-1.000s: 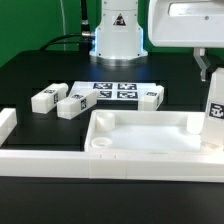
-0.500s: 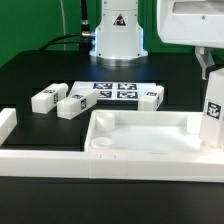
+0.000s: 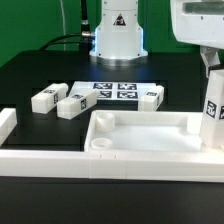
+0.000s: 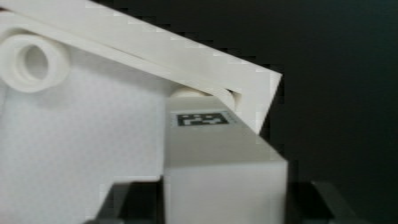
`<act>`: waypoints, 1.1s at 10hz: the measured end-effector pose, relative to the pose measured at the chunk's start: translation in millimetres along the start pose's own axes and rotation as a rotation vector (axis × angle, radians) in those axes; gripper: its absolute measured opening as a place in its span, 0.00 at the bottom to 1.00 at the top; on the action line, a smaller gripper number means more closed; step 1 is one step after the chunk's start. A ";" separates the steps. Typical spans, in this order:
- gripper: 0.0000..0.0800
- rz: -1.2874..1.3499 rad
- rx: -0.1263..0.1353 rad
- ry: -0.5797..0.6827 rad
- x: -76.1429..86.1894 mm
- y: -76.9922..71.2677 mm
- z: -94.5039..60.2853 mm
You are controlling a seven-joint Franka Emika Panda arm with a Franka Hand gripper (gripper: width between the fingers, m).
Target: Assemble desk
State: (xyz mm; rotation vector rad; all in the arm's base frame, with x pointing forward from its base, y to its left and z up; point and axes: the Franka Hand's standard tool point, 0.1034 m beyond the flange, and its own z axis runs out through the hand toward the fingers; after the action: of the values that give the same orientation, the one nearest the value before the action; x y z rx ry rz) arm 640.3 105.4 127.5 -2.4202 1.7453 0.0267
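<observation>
The white desk panel [image 3: 140, 135] lies rim up at the front, with a round socket [image 3: 101, 145] at its near left corner. My gripper [image 3: 212, 78] is shut on a white tagged leg [image 3: 213, 112] and holds it upright at the panel's corner on the exterior view's right. In the wrist view the leg [image 4: 222, 150] fills the space between the dark fingers [image 4: 134, 203], its tag facing the camera, next to the panel [image 4: 89, 130] and a round socket [image 4: 32, 62]. Two loose legs [image 3: 47, 98] [image 3: 72, 102] lie on the exterior view's left, and a third [image 3: 150, 96] lies further back.
The marker board [image 3: 112, 90] lies on the black table behind the panel, in front of the arm's base [image 3: 118, 35]. A long low white border bar [image 3: 40, 160] runs along the front, and another piece [image 3: 8, 122] stands at the exterior view's left.
The gripper's body has turned. The held leg stays upright at the panel's corner. The loose legs have not moved.
</observation>
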 end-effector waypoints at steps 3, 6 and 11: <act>0.77 -0.157 -0.036 -0.006 -4.7 3.4 1.8; 0.81 -0.433 -0.040 -0.013 -6.1 1.0 1.3; 0.81 -0.928 -0.095 0.003 -8.5 5.3 3.7</act>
State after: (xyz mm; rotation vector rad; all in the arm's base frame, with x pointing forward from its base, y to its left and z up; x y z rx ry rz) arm 632.9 112.3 124.2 -3.0293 0.4876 -0.0055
